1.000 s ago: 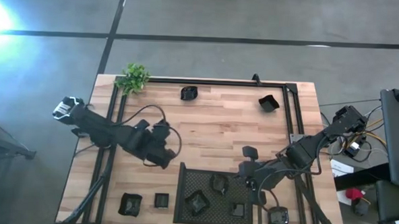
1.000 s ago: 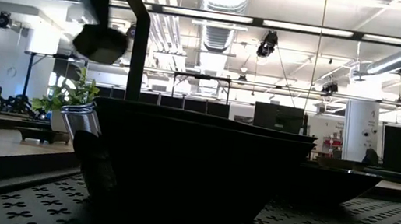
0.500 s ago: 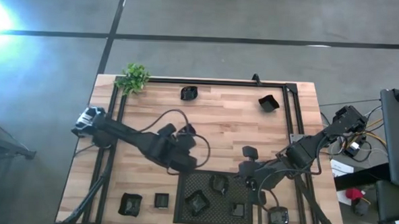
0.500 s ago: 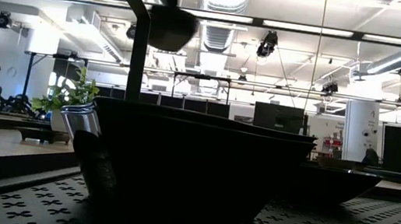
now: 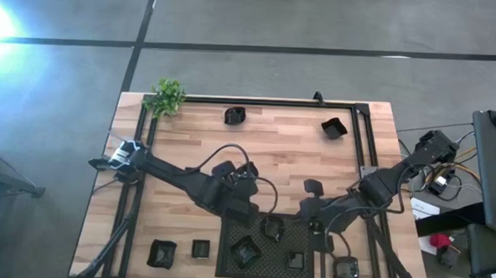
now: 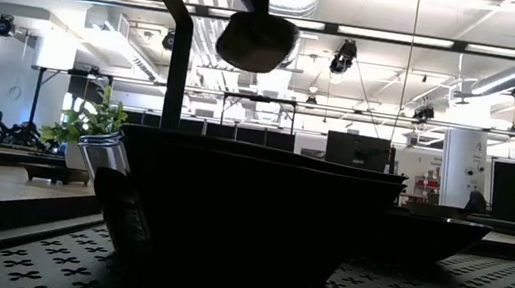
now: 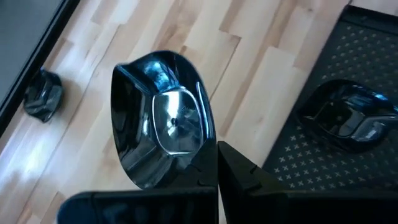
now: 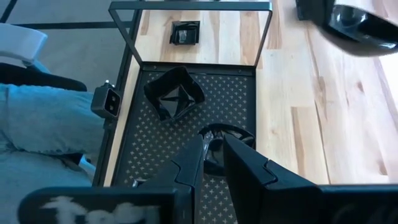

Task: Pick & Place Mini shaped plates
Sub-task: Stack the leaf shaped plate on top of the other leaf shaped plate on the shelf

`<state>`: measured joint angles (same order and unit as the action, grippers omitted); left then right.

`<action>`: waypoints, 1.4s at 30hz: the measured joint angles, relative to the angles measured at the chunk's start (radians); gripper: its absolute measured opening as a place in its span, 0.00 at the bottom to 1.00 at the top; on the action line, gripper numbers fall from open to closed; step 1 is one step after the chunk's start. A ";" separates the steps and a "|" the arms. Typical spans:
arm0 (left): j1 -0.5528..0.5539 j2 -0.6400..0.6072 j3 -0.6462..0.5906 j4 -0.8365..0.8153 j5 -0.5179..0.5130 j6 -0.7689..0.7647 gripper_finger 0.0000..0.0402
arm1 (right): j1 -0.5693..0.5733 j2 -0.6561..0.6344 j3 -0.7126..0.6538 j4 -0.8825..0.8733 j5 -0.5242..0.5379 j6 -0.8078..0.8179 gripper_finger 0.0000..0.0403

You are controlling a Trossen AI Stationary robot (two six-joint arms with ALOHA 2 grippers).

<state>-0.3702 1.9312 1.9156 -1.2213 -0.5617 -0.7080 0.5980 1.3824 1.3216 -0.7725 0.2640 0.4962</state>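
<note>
My left gripper (image 5: 243, 209) is shut on one mini shaped plate (image 7: 161, 124), a glossy black dish that hangs over the wood beyond the far edge of the mesh tray (image 5: 228, 218). The low view shows this plate high up (image 6: 257, 41). Several more plates lie in the tray (image 5: 271, 228), and others rest on the wood (image 5: 161, 252). My right gripper (image 8: 213, 149) hangs over the tray's right part. Its fingers stand a narrow gap apart, and a plate (image 8: 227, 134) lying in the tray shows beyond them. My left gripper pinches the plate's rim (image 7: 202, 146) between its two fingers (image 7: 239, 171), on the side nearest the wrist. The fingers slant down from the table's left. The plate is lifted clear of the table, with its hollow facing up toward the wrist.
A green plant (image 5: 168, 96) stands at the far left corner. Two plates (image 5: 234, 115) (image 5: 334, 128) lie near the far edge, and one (image 5: 345, 269) lies right of the tray. A black frame (image 5: 361, 144) runs around the table. Bare wood (image 5: 272, 157) lies in the middle.
My left gripper has carried the plate toward the table's right and near edges, up to the tray's far edge, rolling its wrist on the way. The plate has stayed lifted clear.
</note>
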 joint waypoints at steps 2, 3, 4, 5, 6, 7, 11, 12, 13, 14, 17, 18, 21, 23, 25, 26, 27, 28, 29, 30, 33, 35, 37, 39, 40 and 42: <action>0.000 0.008 -0.003 0.031 0.002 0.013 0.00 | 0.000 -0.009 0.000 -0.012 0.001 0.000 0.15; 0.000 0.012 -0.003 0.049 0.001 0.023 0.00 | 0.000 -0.013 0.000 -0.012 0.001 0.000 0.15; 0.000 0.018 -0.003 0.064 0.003 0.032 0.00 | 0.000 -0.018 0.000 -0.012 0.001 0.000 0.15; 0.001 0.028 -0.003 0.082 0.010 0.041 0.00 | 0.000 -0.023 0.000 -0.012 0.001 0.000 0.15; 0.004 0.036 -0.003 0.101 0.020 0.054 0.00 | 0.000 -0.028 0.000 -0.012 0.001 0.000 0.15; 0.007 0.044 -0.003 0.116 0.027 0.065 0.00 | 0.000 -0.034 0.000 -0.012 0.001 0.000 0.15; 0.029 0.084 -0.003 0.148 0.034 0.099 0.00 | 0.000 -0.053 0.000 -0.012 0.002 0.000 0.15; 0.038 0.090 -0.004 0.150 0.043 0.104 0.00 | 0.000 -0.058 0.000 -0.011 0.002 0.000 0.15; 0.045 0.096 -0.005 0.153 0.050 0.106 0.00 | 0.000 -0.064 0.000 -0.013 0.002 0.000 0.15; 0.052 0.104 -0.005 0.161 0.052 0.106 0.00 | 0.000 -0.068 0.000 -0.014 0.003 0.000 0.15; 0.071 0.115 -0.005 0.185 0.053 0.123 0.00 | 0.000 -0.081 0.000 -0.018 0.006 0.000 0.15; 0.077 0.117 -0.005 0.196 0.054 0.131 0.00 | 0.000 -0.085 0.000 -0.017 0.008 0.000 0.15; 0.098 0.121 -0.005 0.216 0.056 0.137 0.00 | 0.000 -0.091 0.000 -0.029 0.022 -0.003 0.15; 0.112 0.122 -0.005 0.220 0.055 0.143 0.00 | 0.000 -0.093 0.000 -0.040 0.027 -0.003 0.15; 0.125 0.122 -0.005 0.220 0.055 0.147 0.00 | 0.000 -0.093 0.000 -0.038 0.028 -0.002 0.15; 0.131 0.122 -0.005 0.220 0.055 0.147 0.00 | 0.000 -0.093 0.000 -0.040 0.028 -0.002 0.15; 0.135 0.122 -0.005 0.220 0.055 0.147 0.00 | 0.000 -0.093 0.000 -0.040 0.028 -0.002 0.15; 0.137 0.122 -0.005 0.220 0.055 0.147 0.00 | 0.000 -0.093 0.000 -0.039 0.028 -0.002 0.15; 0.138 0.122 -0.005 0.220 0.056 0.148 0.00 | 0.000 -0.093 0.000 -0.039 0.027 -0.002 0.15; 0.140 0.122 -0.005 0.220 0.055 0.151 0.00 | 0.000 -0.093 0.000 -0.039 0.028 -0.002 0.15; 0.142 0.122 -0.005 0.222 0.055 0.152 0.00 | 0.000 -0.093 0.000 -0.039 0.027 -0.003 0.15; 0.144 0.126 -0.005 0.236 0.055 0.152 0.00 | 0.000 -0.093 0.000 -0.039 0.027 -0.003 0.15; 0.146 0.135 -0.005 0.256 0.056 0.157 0.00 | 0.000 -0.093 0.000 -0.039 0.027 -0.007 0.15; 0.151 0.150 -0.005 0.274 0.059 0.171 0.00 | 0.000 -0.093 0.000 -0.039 0.027 -0.007 0.15; 0.153 0.156 -0.005 0.281 0.070 0.179 0.00 | 0.000 -0.093 0.000 -0.039 0.027 -0.007 0.15; 0.162 0.166 -0.006 0.284 0.087 0.185 0.00 | 0.000 -0.093 0.000 -0.039 0.027 -0.007 0.15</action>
<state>-0.2084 2.0967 1.9095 -0.9375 -0.4750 -0.5232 0.5980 1.2892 1.3216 -0.8116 0.2913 0.4892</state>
